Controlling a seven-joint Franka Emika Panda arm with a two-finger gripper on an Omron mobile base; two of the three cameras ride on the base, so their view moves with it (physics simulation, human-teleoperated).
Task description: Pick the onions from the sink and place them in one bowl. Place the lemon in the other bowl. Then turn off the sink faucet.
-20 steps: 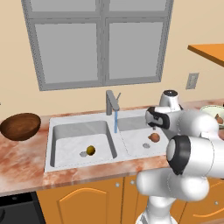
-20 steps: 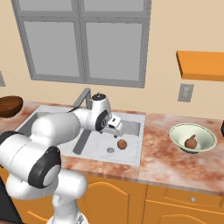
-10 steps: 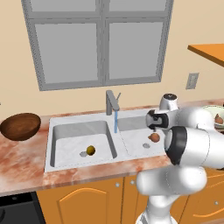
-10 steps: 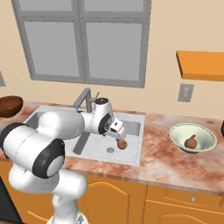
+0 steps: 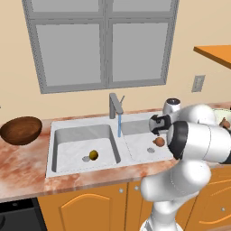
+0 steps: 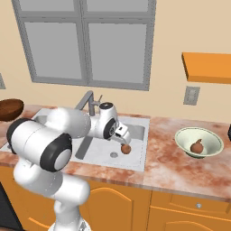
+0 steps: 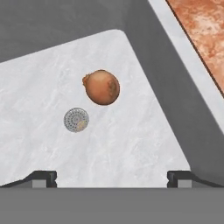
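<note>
1. Compared with the earlier pictures, the wrist is seen lower over the right basin of the sink, so that the gripper now hangs just above the onion lying there.
2. The jaws are spread wide and nothing is held between them.
3. This is judged to be the approach for picking the 2nd onion, which rests on the basin floor just beside the round drain.
4. 1 onion is already seen in the pale bowl on the surface to the right.
5. The lemon lies in the left basin, near its drain.
6. The dark wooden bowl stands on the left of the surface; its inside cannot be seen.
7. Water is seen running from the faucet, so that step is not yet done.
</note>
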